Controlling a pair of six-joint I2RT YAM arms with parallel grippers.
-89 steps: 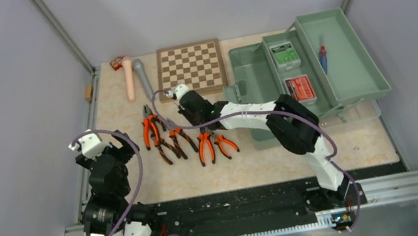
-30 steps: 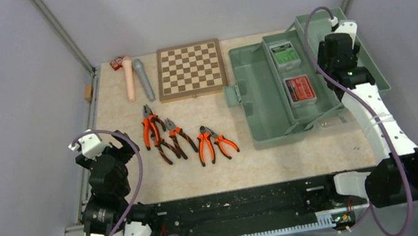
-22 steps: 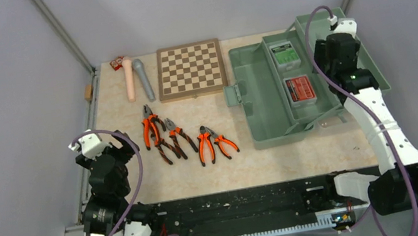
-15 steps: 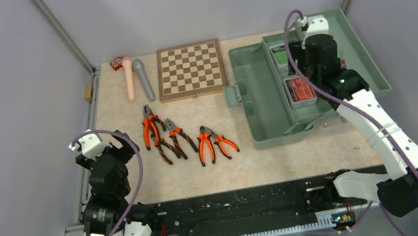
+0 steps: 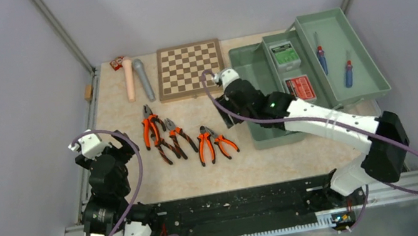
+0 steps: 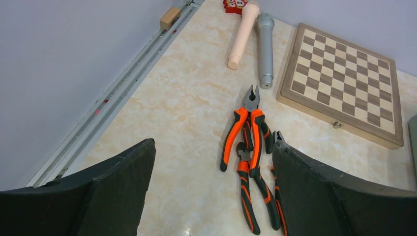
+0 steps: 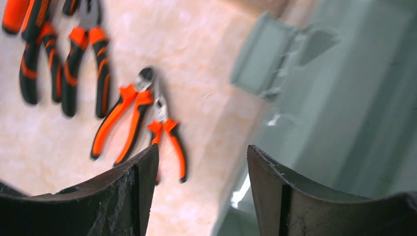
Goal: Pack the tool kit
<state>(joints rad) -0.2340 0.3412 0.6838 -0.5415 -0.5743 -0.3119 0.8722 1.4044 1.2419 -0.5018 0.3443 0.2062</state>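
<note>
While L claw (image 6: 211, 147) & R claw (image 7: 202, 153) wide open, empty: 6 pliers (image 5: 148, 129) outside, 2 screwdrivers (image 5: 322, 61), 2 boxes (image 5: 284, 54) in toolbox (image 5: 251, 66)

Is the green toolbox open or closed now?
Open: the toolbox has its interior exposed, and screwdrivers lie in the folded-out tray.

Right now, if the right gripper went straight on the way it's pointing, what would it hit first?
Probably the bare table, in the gap between the nearest orange pliers and the toolbox. The right gripper is open and empty; the blurred wrist view makes depth uncertain.
</note>
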